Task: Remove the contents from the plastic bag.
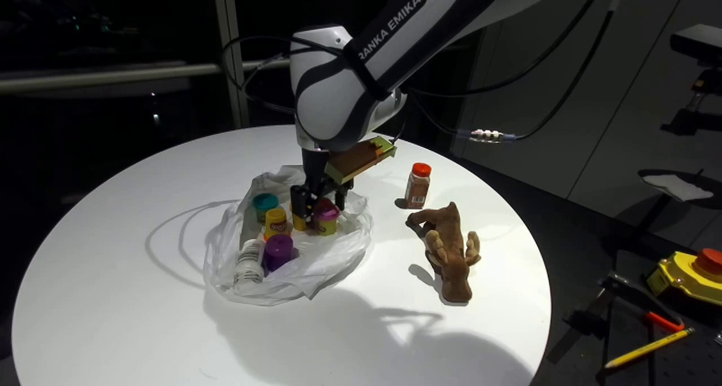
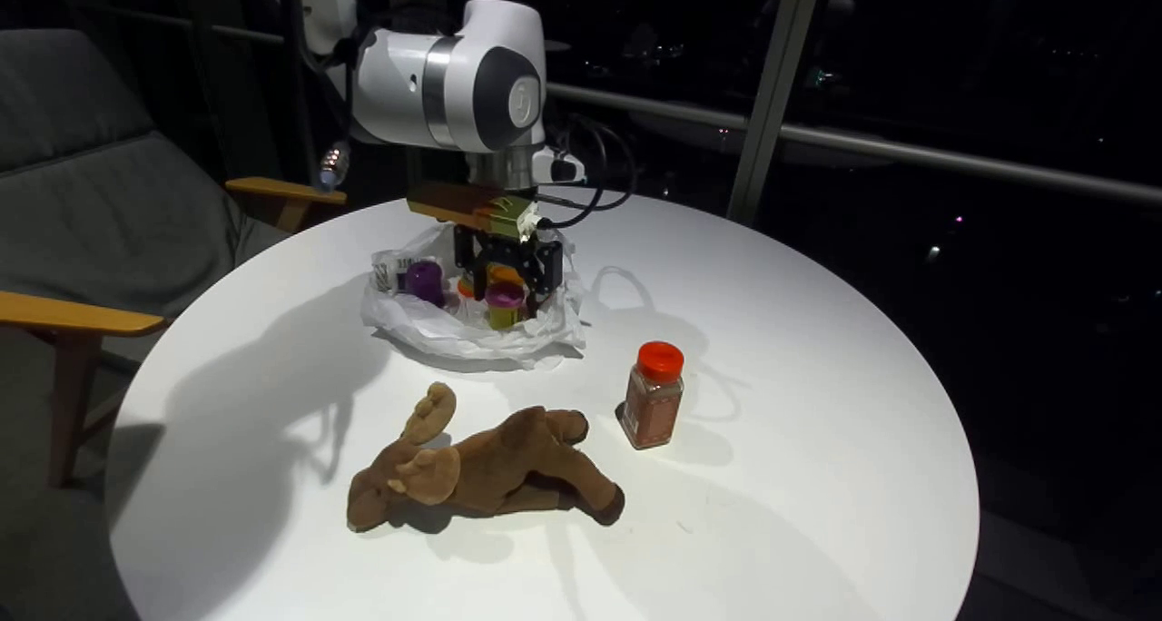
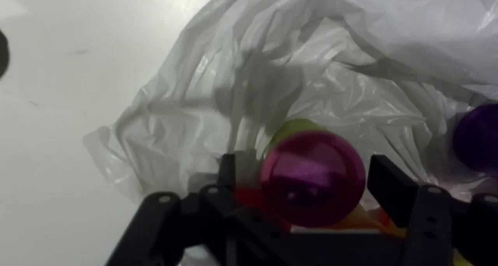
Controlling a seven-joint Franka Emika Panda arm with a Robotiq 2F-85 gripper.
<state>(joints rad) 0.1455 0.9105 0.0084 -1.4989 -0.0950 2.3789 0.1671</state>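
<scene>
Black gripper low over the crumpled plastic bag, jaws parted, a magenta-lidded cup upright right there between them, still inside the bag, purple cup off to one side.

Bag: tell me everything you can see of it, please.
The bag looks like thin, whitish plastic film, glossy, heavily wrinkled and see-through in places. It lies on the table, open upward, its crumpled rim spread around several cups and a pale labelled item resting in it. The open pincer is down among the cups; whether it touches the bag I can't tell.
</scene>
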